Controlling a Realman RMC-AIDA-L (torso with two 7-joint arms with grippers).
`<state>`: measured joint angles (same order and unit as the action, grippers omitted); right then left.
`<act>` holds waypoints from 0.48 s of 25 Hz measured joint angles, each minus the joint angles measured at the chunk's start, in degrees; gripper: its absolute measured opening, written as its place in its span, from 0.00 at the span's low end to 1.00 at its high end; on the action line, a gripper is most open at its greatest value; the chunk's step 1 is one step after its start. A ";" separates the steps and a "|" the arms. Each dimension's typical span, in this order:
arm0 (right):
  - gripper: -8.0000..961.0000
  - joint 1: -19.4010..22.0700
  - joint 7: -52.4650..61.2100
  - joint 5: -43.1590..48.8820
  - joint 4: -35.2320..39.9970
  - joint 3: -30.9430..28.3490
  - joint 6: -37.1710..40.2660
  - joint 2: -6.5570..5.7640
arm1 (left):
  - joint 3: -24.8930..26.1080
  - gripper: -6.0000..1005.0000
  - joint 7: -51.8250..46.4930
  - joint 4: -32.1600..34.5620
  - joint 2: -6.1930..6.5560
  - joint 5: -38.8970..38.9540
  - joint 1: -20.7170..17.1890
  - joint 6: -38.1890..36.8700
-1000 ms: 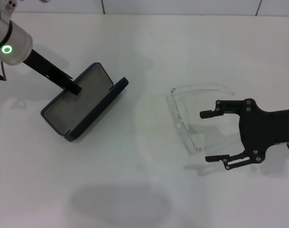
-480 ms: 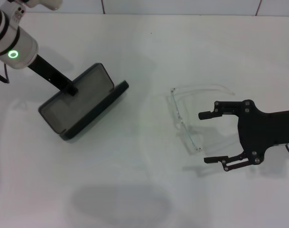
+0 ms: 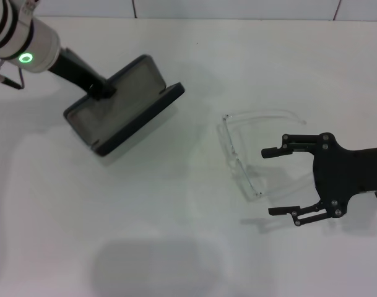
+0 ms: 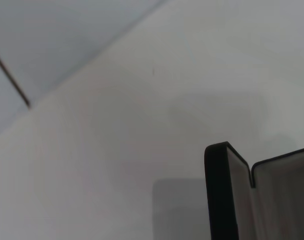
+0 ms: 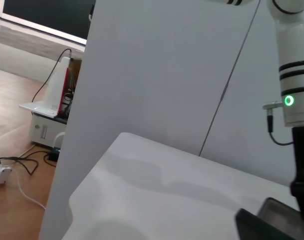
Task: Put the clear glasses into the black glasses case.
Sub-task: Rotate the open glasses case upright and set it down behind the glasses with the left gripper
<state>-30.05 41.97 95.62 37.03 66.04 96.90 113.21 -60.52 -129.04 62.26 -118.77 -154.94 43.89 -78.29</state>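
Left pincer (image 3: 101, 91) clamping the open case (image 3: 123, 105) at far left, grey lining showing bare, glasses (image 3: 247, 151) lying mid-right on the white tabletop (image 3: 176, 235), right pincer (image 3: 277, 180) hovering just beside them, fingers spread, only right wrist view showing floor cables (image 5: 17, 175).

The black glasses case (image 3: 123, 103), held open at its rim by the left gripper (image 3: 103, 91), has been carried up and toward the table's far edge and turned slightly; the right gripper (image 3: 280, 181) has stayed where it was
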 joint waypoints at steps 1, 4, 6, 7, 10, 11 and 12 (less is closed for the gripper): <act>0.85 0.07 -0.32 0.00 0.02 0.01 0.01 0.02 | -0.18 0.17 1.12 1.19 -0.59 0.37 -0.51 0.93; 0.84 0.22 -0.87 0.00 0.04 0.03 0.03 0.14 | -2.21 0.17 3.97 2.28 -0.95 3.86 -1.93 4.95; 0.84 0.41 -0.94 0.00 0.05 0.04 0.02 0.17 | -4.49 0.17 5.90 2.07 -0.91 6.97 -2.98 9.32; 0.84 0.46 -0.94 0.01 0.05 0.03 -0.02 0.19 | -5.66 0.17 6.82 1.94 -0.91 8.08 -3.49 11.31; 0.85 0.65 -0.96 0.02 0.06 -0.18 -0.14 0.26 | -10.65 0.17 10.04 1.27 -0.97 10.95 -5.10 18.77; 0.85 0.71 -0.98 0.02 0.06 -0.26 -0.14 0.28 | -12.53 0.17 10.98 1.07 -0.98 11.63 -5.63 21.26; 0.84 0.77 -0.99 0.02 0.06 -0.33 -0.17 0.31 | -14.64 0.17 11.82 0.91 -0.98 12.17 -6.11 23.30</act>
<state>-29.28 40.98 95.64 37.09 65.71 96.73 113.51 -75.15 -117.22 63.17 -119.75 -142.77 37.78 -54.99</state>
